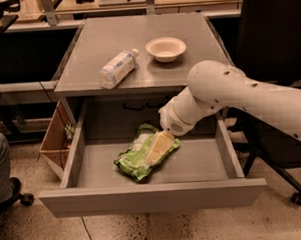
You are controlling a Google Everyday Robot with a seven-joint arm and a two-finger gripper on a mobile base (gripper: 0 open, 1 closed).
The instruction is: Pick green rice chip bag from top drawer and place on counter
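The green rice chip bag [137,160] lies flat in the open top drawer [154,196], left of its middle. My gripper [158,147] reaches down into the drawer from the right and rests over the right part of the bag. The white arm [224,96] crosses above the drawer's right side and hides part of the drawer's back. The grey counter [97,49] is the cabinet top right behind the drawer.
A clear plastic bottle [117,68] lies on the counter at the front left. A white bowl [166,48] stands at the counter's middle right. A brown box [53,138] sits left of the cabinet. A black office chair [277,41] stands to the right.
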